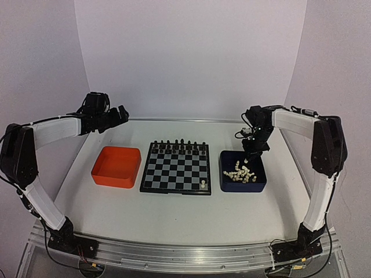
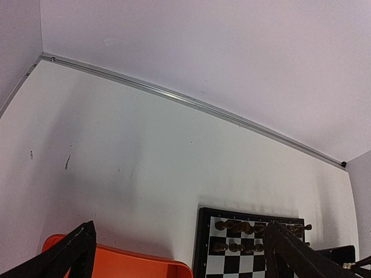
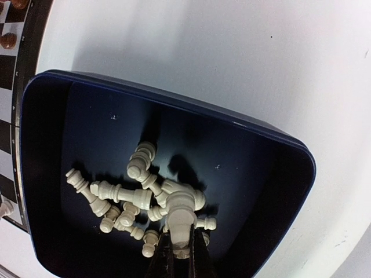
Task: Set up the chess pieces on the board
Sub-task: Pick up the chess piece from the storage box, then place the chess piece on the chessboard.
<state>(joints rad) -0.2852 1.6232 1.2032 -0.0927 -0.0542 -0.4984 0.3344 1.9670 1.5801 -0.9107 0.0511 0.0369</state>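
The board (image 1: 175,168) lies mid-table with black pieces along its far rows and one cream piece (image 1: 203,185) near its front right corner. Several cream chess pieces (image 1: 240,172) lie in a dark blue tray (image 1: 243,184) to its right. My right gripper (image 1: 248,155) hangs above that tray, shut on one cream chess piece (image 3: 181,223), held over the heap (image 3: 124,194). My left gripper (image 1: 119,114) hovers high at the back left, above and behind the orange tray; its fingers (image 2: 75,246) stand wide apart and empty. The board's far corner (image 2: 243,243) shows between them.
An orange tray (image 1: 117,167) sits left of the board and looks empty; its rim shows in the left wrist view (image 2: 133,267). White walls close in the back and both sides. The dark blue tray's rim (image 3: 174,101) lies close to the board's right edge.
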